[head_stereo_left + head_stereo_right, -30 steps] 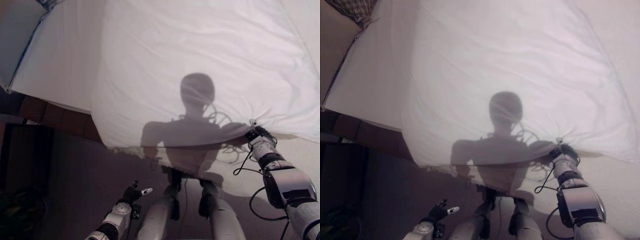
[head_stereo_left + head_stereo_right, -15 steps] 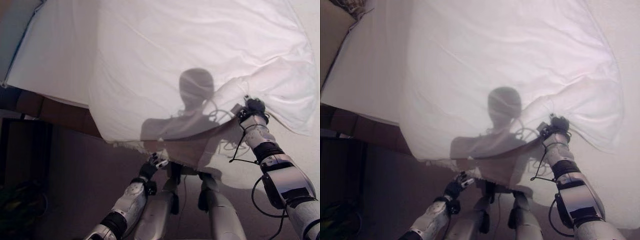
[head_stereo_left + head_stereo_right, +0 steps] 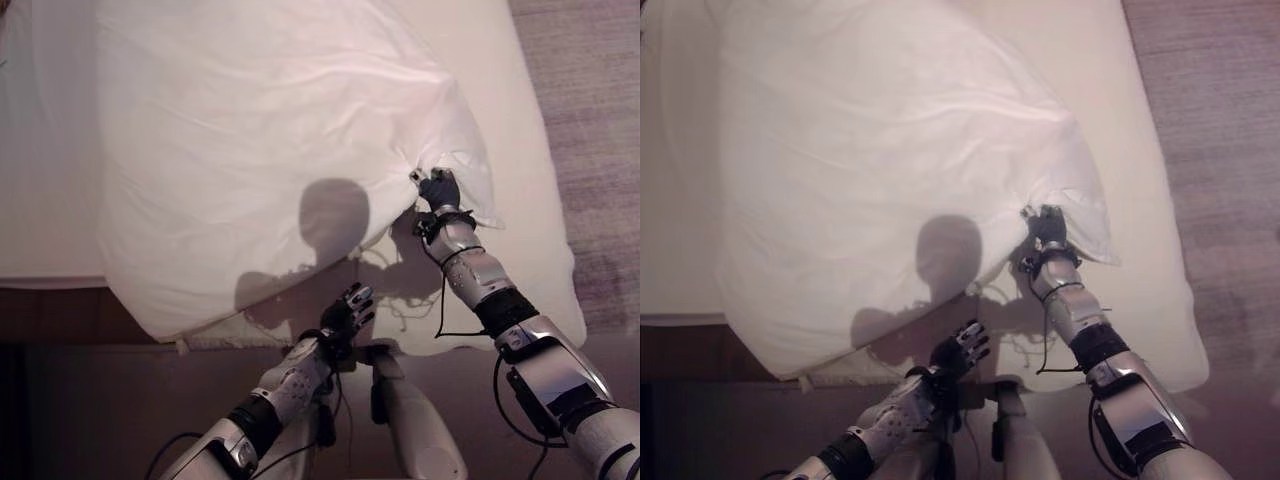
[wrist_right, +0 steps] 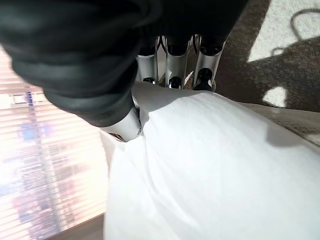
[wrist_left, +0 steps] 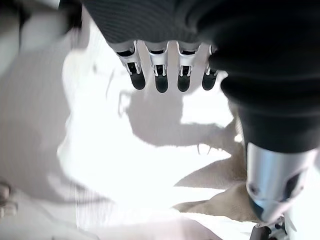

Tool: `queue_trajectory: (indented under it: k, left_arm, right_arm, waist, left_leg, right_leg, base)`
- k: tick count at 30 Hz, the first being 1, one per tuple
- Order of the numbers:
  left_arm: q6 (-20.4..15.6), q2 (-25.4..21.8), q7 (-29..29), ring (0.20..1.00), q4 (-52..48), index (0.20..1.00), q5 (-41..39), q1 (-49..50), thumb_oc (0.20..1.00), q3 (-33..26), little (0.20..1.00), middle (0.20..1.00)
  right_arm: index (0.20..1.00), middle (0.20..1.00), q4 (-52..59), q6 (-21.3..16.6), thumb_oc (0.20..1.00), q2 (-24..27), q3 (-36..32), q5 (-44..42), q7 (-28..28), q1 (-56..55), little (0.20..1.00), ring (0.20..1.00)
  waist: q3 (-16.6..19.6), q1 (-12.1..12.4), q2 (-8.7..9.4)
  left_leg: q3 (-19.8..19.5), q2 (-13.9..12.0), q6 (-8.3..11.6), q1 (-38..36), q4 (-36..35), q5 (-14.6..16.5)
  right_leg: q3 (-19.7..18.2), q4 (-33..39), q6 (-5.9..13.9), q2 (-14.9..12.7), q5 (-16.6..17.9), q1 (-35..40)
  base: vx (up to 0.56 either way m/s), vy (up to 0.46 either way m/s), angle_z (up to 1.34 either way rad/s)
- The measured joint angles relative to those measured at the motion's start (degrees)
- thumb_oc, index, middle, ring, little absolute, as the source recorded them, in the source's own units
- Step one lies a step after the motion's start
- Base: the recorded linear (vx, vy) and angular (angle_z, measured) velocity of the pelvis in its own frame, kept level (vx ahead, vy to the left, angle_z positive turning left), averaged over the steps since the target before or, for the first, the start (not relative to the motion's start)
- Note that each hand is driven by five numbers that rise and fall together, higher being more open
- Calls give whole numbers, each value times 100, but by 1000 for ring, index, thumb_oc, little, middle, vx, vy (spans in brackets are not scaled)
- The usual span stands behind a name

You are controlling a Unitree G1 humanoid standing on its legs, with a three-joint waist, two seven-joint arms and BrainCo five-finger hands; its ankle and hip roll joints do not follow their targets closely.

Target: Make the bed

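Right hand [image 3: 438, 190] pinches the white duvet [image 3: 260, 150], fingertips buried in folds; left hand [image 3: 345, 312] hangs spread.

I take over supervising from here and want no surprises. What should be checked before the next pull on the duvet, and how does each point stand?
1. Right hand grips the white duvet: ok, fingers curled on a bunched fold.
2. Left hand free to help: ok, open, holding nothing, near the bed's foot edge.
3. Duvet lies flat: not ok, bunched and puckered at the grip.
4. Duvet covers the mattress: not ok, bare sheet on the robot's right and at the foot.
5. Duvet's near edge on the bed: not ok, it hangs over the foot.
6. Pillows in place: cannot tell.
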State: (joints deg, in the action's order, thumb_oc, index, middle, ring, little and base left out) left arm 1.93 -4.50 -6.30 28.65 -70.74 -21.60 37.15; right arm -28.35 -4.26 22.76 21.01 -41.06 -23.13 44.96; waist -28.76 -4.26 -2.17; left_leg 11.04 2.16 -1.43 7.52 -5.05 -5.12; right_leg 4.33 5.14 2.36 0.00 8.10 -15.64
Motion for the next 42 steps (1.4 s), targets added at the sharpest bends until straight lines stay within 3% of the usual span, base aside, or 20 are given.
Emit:
queue_trajectory:
  k: [4,8,14,21,27,37,42]
  left_arm:
    - [-1,73,-169,1000,28,1000,-456,-10,1000,-94,1000,1000]
    - [-85,343,-381,1000,268,1000,-832,-68,1000,-730,1000,1000]
    - [-523,336,-611,1000,277,1000,-1269,-552,1000,-1645,1000,1000]
    - [-809,467,-744,1000,180,1000,-1387,-464,1000,-2145,1000,1000]
    - [-1479,791,-1213,1000,177,1000,-1388,-562,1000,-2718,1000,1000]
    - [-1758,1022,-1766,1000,286,1000,-1327,-660,1000,-3391,1000,1000]
    - [-1810,1025,-1913,1000,673,1000,-1294,-704,1000,-3518,1000,1000]
  right_arm:
    - [200,200,154,17,200,-55,-4,1,-27,-111,200,200]
    - [200,200,405,18,200,-156,-14,1,-90,-460,200,200]
    - [200,200,520,14,200,-280,-41,142,-127,-723,200,200]
    - [200,200,577,14,200,-482,-409,221,-123,-1036,200,200]
    - [200,200,748,10,200,-837,-553,222,-233,-1307,200,200]
    - [200,200,1077,-56,200,-1069,-617,204,-295,-1799,200,200]
    - [200,200,1244,-113,200,-1126,-623,-47,-290,-2221,200,200]
  waist:
    - [72,-9,134]
    - [130,14,225]
    - [260,38,418]
    - [287,64,418]
    - [306,82,414]
    - [349,78,385]
    - [606,71,370]
  left_leg:
    - [4,-1,-2,-10,1,-1]
    - [3,-7,-2,-141,1,1]
    - [-6,-6,-7,-137,3,-6]
    - [-188,-40,3,-258,2,0]
    - [-244,-51,31,-340,3,18]
    - [-318,-82,55,-533,3,32]
    - [-323,-95,69,-534,2,44]
  right_leg:
    - [-13,0,-1,3,33,10]
    - [-8,0,-10,-1,43,153]
    - [37,0,-33,-17,60,158]
    - [246,1,-48,-19,67,340]
    - [293,1,-48,-18,66,439]
    - [377,1,-82,-2,38,658]
    - [389,2,-108,9,2,661]
  base:
    - [-15,-22,1]
    - [-28,-40,3]
    - [-40,-55,2]
    - [-9,-43,13]
    - [1,-33,4]
    - [3,-16,3]
    - [0,0,0]
